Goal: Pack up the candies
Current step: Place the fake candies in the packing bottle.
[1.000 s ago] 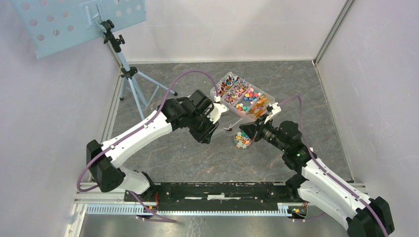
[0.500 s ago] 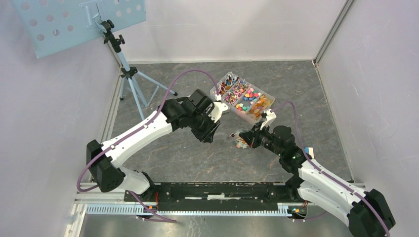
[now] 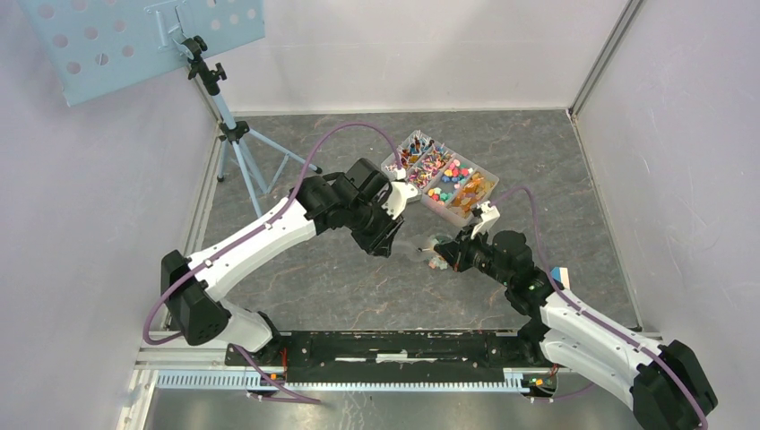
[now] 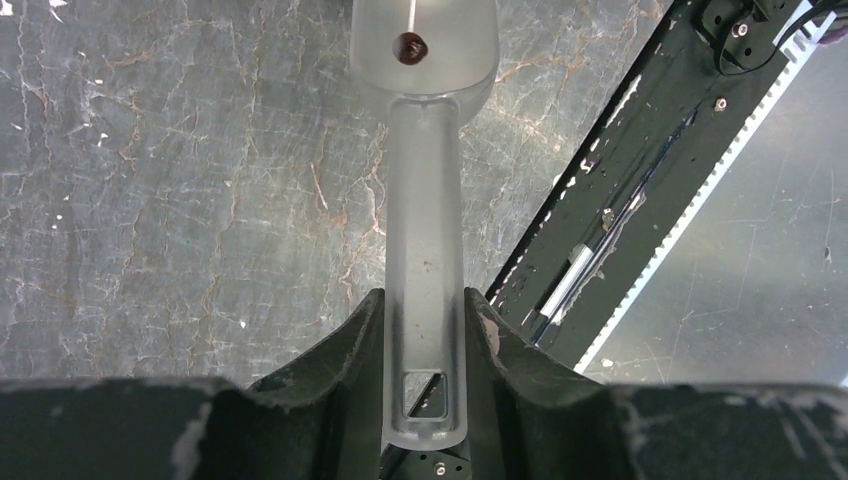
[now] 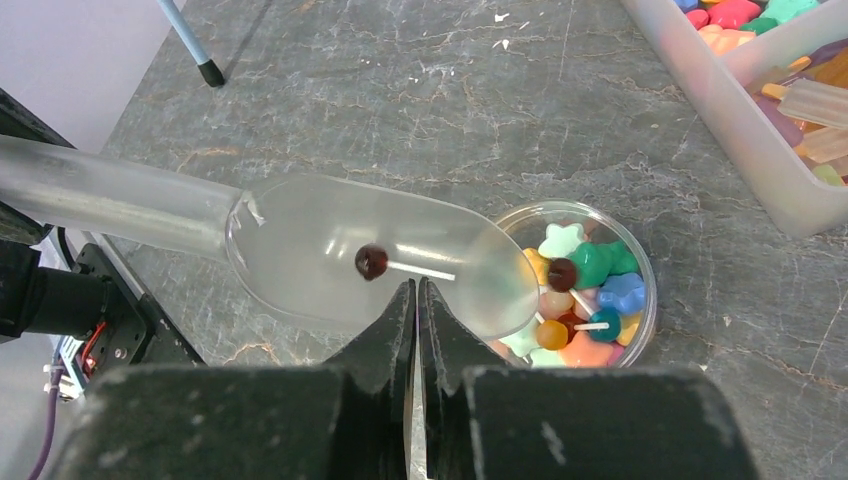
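My left gripper (image 4: 424, 300) is shut on the handle of a translucent plastic scoop (image 4: 424, 200). One dark brown lollipop candy (image 4: 409, 46) lies in the scoop's bowl. In the right wrist view the scoop (image 5: 300, 250) hovers with its tip over the rim of a small clear round cup (image 5: 648, 290) filled with multicoloured candies (image 5: 580, 300). My right gripper (image 5: 417, 285) is shut on nothing, its tips right at the scoop's near edge beside the dark candy (image 5: 371, 261). From above, my right gripper and the scoop meet over the cup (image 3: 436, 263).
A clear divided tray (image 3: 490, 176) of sorted candies sits just behind the cup; its wall (image 5: 730, 140) shows at the upper right of the right wrist view. A tripod stand (image 3: 228, 134) with a perforated board stands at the back left. White walls enclose the table.
My right gripper has moved down over the cup, against the scoop. The left arm has shifted slightly with the scoop.
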Controlling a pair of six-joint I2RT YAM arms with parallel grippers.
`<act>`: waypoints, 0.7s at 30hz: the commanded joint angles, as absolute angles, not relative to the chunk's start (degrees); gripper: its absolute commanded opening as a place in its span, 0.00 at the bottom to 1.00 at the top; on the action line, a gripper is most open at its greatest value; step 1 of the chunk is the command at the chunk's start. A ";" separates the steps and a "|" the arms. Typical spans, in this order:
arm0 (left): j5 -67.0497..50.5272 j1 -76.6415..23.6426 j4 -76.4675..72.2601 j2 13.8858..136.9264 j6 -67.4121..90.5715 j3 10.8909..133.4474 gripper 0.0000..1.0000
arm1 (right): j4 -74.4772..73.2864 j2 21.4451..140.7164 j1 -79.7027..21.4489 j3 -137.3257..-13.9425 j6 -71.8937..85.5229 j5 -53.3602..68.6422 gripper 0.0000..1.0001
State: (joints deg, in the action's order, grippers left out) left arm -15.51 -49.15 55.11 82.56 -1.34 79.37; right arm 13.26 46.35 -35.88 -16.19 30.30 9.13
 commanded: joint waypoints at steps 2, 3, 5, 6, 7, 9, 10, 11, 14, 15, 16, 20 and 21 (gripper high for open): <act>-18.01 -49.33 52.03 83.43 1.53 83.31 0.02 | 14.62 46.11 -36.43 -15.31 29.54 8.30 0.07; -18.10 -49.36 51.99 83.71 1.55 83.56 0.02 | 14.67 46.00 -36.44 -15.28 29.54 8.33 0.07; -18.10 -49.37 52.03 84.09 1.45 83.97 0.02 | 14.56 46.01 -36.45 -15.27 29.61 8.21 0.07; -18.03 -49.36 52.01 84.24 1.46 84.05 0.02 | 14.45 45.98 -36.40 -15.21 29.52 8.24 0.07; -18.01 -49.35 52.05 84.40 1.34 84.13 0.02 | 14.38 46.01 -36.46 -15.28 29.38 8.18 0.07; -17.84 -49.36 52.03 84.55 1.24 84.39 0.02 | 14.34 46.22 -36.47 -15.28 29.19 8.18 0.07; -17.94 -49.31 52.05 84.63 1.23 84.59 0.02 | 14.28 46.28 -36.49 -15.20 29.15 8.14 0.07; -17.93 -49.31 52.04 84.72 1.23 84.73 0.02 | 14.38 46.24 -36.54 -15.01 29.17 8.17 0.07; -17.64 -49.31 52.34 85.17 1.08 85.49 0.02 | 14.50 45.96 -36.53 -15.00 29.25 7.91 0.07; -17.54 -49.31 52.67 85.40 0.87 85.84 0.02 | 14.35 45.94 -36.56 -15.29 29.00 7.89 0.08; -17.29 -49.31 53.09 85.68 0.72 86.31 0.02 | 13.89 45.84 -36.56 -15.82 28.65 7.66 0.08; -15.46 -49.30 55.85 85.99 -1.70 88.60 0.02 | 9.87 45.79 -36.52 -21.58 24.49 6.07 0.20; -15.06 -49.30 56.23 85.73 -2.11 88.84 0.02 | 8.38 45.58 -36.52 -23.64 22.88 5.62 0.25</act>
State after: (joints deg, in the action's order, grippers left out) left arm -16.47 -49.17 55.92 86.00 -1.41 84.90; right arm 11.29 46.35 -36.10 -16.40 28.38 7.64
